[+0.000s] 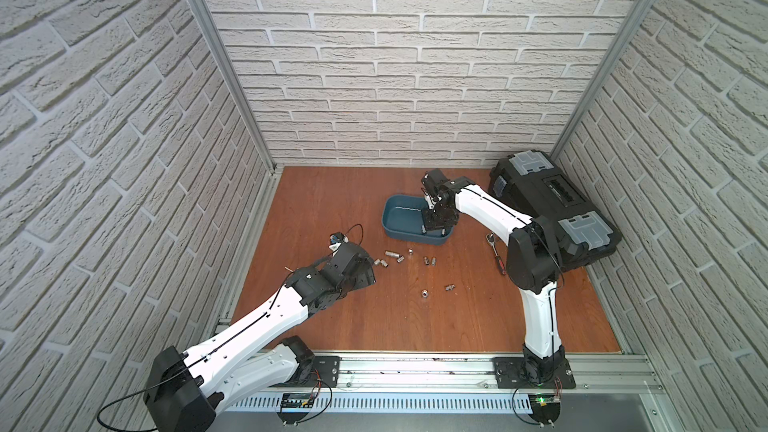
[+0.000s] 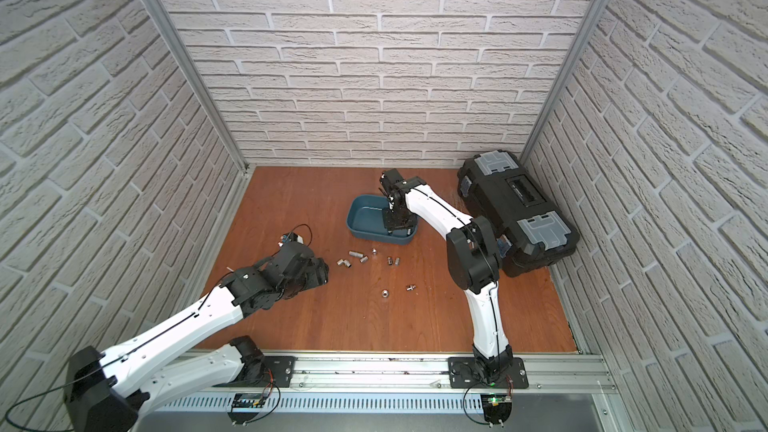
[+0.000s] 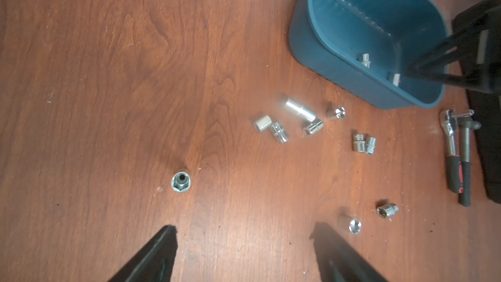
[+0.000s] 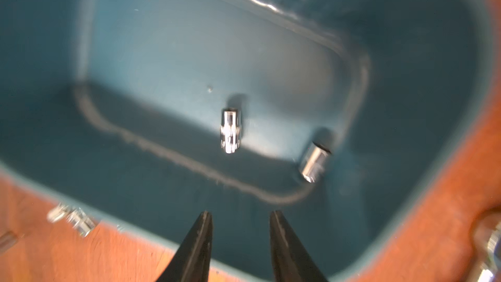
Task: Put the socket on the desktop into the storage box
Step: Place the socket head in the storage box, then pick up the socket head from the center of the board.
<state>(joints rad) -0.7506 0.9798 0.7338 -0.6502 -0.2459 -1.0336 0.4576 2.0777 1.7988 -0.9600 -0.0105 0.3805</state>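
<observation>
Teal storage box (image 4: 406, 50) holds two sockets (image 4: 230, 131) under your right gripper (image 4: 240, 212), parted and empty; left gripper (image 3: 243, 227) gapes wide.

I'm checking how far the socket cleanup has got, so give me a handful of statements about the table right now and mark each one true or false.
1. Two sockets lie inside the storage box. True.
2. The right gripper has its fingers clamped on a socket. False: the fingers stand apart above the box with nothing between them.
3. Several loose sockets lie on the desktop. True.
4. The black toolbox has its lid raised. False: the lid is down.
5. The left gripper reaches into the storage box. False: it hangs over the desktop, fingers open.
</observation>
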